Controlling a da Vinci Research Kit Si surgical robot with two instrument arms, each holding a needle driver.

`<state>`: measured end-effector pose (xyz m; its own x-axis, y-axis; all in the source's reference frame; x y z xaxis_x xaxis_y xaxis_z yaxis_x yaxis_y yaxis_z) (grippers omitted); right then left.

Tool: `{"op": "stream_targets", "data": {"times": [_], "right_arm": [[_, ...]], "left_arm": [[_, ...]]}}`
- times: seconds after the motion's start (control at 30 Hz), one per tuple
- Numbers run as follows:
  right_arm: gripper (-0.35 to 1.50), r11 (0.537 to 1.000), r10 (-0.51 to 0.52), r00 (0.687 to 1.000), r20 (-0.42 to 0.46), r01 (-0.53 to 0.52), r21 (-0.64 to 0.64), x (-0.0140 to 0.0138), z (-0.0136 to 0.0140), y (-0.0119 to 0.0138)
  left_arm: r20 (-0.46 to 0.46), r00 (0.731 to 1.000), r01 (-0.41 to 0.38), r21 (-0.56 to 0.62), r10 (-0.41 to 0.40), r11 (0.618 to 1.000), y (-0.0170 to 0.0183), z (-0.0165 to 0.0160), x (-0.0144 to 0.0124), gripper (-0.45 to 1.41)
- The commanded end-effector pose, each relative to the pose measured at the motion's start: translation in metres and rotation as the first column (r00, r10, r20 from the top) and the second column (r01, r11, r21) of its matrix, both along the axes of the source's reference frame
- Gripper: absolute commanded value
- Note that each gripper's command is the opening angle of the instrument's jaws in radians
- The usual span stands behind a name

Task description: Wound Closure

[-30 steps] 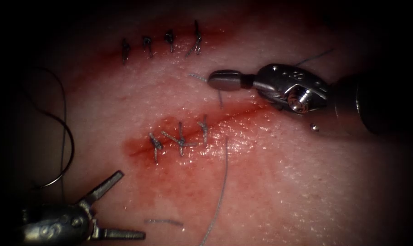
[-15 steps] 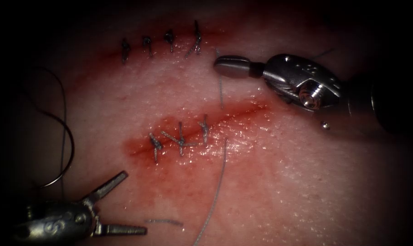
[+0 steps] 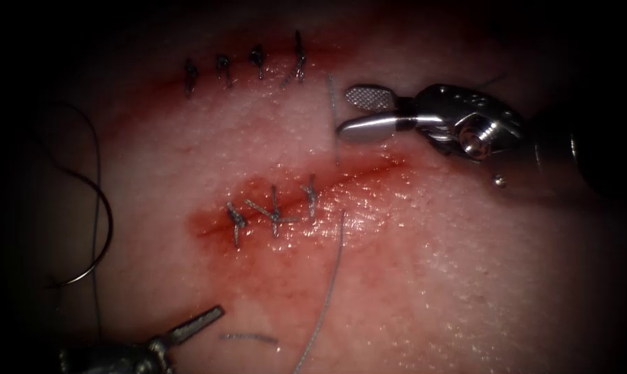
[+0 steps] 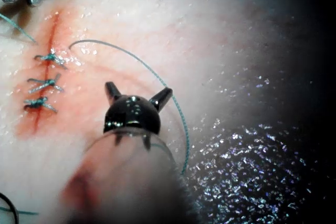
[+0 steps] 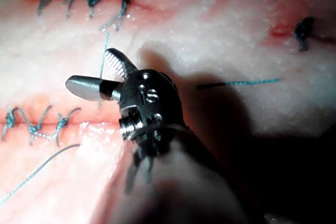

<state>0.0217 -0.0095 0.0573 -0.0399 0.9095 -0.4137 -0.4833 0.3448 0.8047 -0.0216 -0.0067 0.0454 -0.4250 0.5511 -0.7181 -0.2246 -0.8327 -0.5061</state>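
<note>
Right tool just above cut's right end: fingers parted, holding nothing; thread just beside tips. Left tool below cut: fingers spread wide in left wrist view, empty. Needle lies free on tissue, far left of cut, arc upright. Cut slants up-right, three stitches. Right wrist view shows another stitch well right of upper row of four.

Three camera views of one pale pink slab of tissue.
The endoscope looks down from above and in front, taking in both stitched cuts. Each wrist camera looks along its own shaft from very close. All three share the red cut with three grey-blue stitches.
</note>
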Motion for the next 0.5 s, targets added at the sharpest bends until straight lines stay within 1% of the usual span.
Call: {"op": "stream_targets", "data": {"times": [0.03, 0.23, 0.33, 0.47, 0.5], "right_arm": [[1.33, 1.000, 0.017, 1.000, 0.002, -0.017, 0.020, 0.0010, 0.0013, -0.0004], [1.37, 0.996, 0.053, 0.999, 0.007, -0.053, 0.072, 0.0024, 0.0031, -0.0006], [1.33, 0.993, 0.050, 0.999, -0.011, -0.049, 0.108, 0.0035, 0.0039, -0.0009], [1.32, 0.990, 0.035, 0.999, -0.011, -0.033, 0.140, 0.0046, 0.0045, -0.0014], [1.20, 0.990, 0.030, 0.999, -0.015, -0.028, 0.141, 0.0047, 0.0045, -0.0015]], "left_arm": [[0.000, 1.000, 0.002, 0.008, -0.002, 1.000, -0.0007, 0.0005, -0.0007, 0.83], [-0.002, 1.000, -0.002, 0.013, 0.002, 1.000, -0.0010, 0.0006, -0.0009, 0.83], [-0.002, 1.000, -0.002, 0.013, 0.003, 1.000, -0.0010, 0.0006, -0.0009, 0.83], [-0.003, 1.000, -0.002, 0.012, 0.002, 1.000, -0.0009, 0.0006, -0.0008, 0.83], [-0.003, 1.000, -0.002, 0.012, 0.002, 1.000, -0.0010, 0.0006, -0.0008, 0.83]]}}
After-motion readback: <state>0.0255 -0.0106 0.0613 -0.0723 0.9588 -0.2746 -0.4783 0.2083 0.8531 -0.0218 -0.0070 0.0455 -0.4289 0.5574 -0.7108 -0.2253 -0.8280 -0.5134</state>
